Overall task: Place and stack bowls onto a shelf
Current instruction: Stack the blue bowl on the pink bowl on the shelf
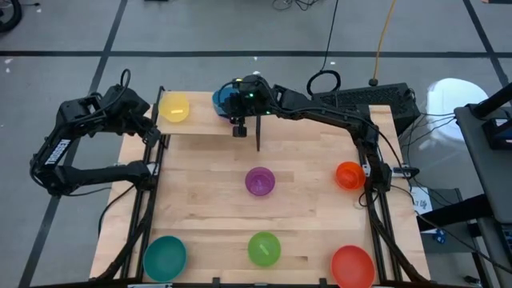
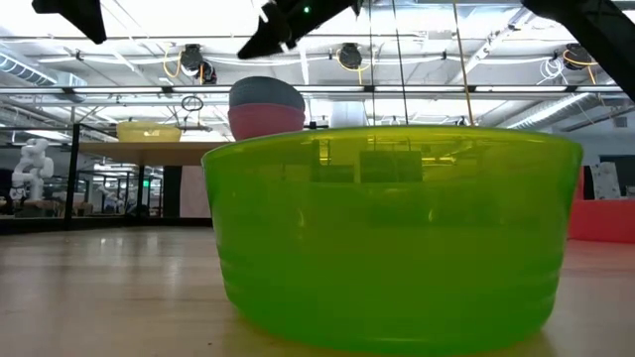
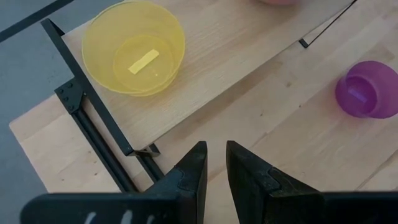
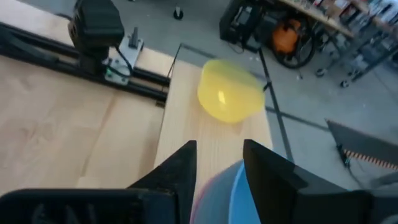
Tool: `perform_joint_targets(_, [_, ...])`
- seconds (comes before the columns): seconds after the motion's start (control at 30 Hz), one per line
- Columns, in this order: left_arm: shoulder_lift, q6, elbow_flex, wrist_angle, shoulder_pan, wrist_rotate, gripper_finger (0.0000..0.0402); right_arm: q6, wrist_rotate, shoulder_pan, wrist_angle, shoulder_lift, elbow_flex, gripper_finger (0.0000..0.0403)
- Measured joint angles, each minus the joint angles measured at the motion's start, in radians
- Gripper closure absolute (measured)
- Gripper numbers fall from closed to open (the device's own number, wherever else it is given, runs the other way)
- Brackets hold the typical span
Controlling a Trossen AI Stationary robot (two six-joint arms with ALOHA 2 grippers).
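The shelf stands at the far edge of the bench, on the left half. The yellow bowl sits upright on the shelf near its left end. The blue bowl rests nested in the pink bowl near the middle of the shelf; the low view shows blue above pink.

The right tool is positioned over the shelf, directly beside the blue-and-pink stack. In the right wrist view its fingers stand slightly apart, released, with the rim of the stack showing between and below them and nothing gripped.

The left tool is held at the left end of the shelf, above the bench edge. Its fingers are nearly together with a narrow gap, grasping nothing. The left wrist view shows the yellow bowl ahead of it on the shelf.

Remaining bowls on the bench, all upright:
- purple bowl: centre of the bench
- orange bowl: near the right edge
- teal bowl: near left corner
- green bowl: near edge, centre, filling the low view
- red bowl: near right corner

All five stand well apart from each other and from the shelf
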Motion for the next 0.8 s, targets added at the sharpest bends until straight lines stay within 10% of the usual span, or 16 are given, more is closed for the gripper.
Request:
perform_joint_targets(0.3, [0.000, 0.000, 0.000, 0.000, 0.000, 0.000, 0.0337, 0.007, 0.003, 0.008, 0.019, -0.020, -0.003, 0.0394])
perform_joint_targets(0.8, [0.000, 0.004, 0.000, 0.000, 0.000, 0.000, 0.0337, 0.018, -0.012, -0.055, 0.071, -0.017, -0.115, 0.0403])
